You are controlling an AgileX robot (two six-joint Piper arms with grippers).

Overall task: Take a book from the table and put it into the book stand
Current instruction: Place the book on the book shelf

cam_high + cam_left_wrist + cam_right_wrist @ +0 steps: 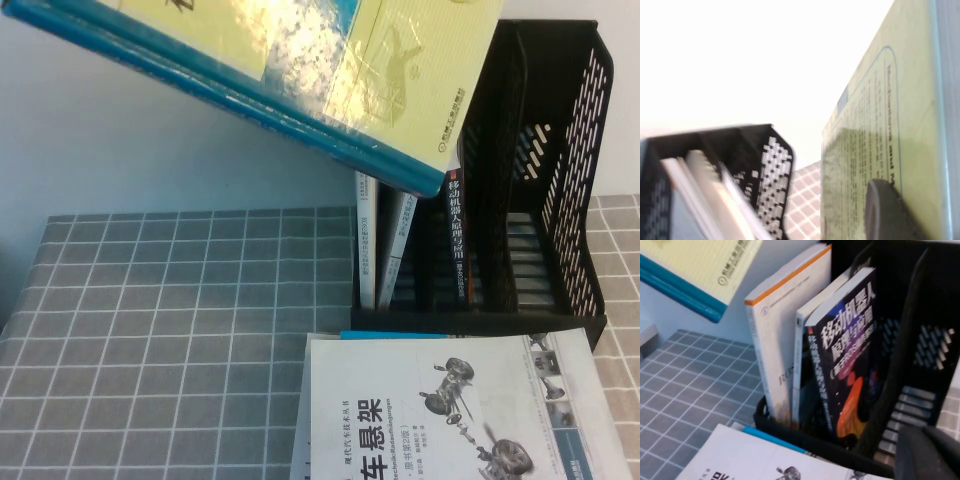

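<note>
The book point(300, 80), pale yellow-green with a blue spine, hangs tilted in the air above the book stand point(560, 170), clamped by the left gripper point(885, 210). A white book point(450, 410) lies on the table point(150, 330) just before the stand. Near the stand's open slots sits the right gripper point(927, 455); its claw is closed.

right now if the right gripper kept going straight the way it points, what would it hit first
Probably the book stand: the right gripper, only partly seen at the edge of its wrist view, faces an empty slot beside the dark book. It would likely meet the slot's floor or wall first, though depth is unclear.
</note>
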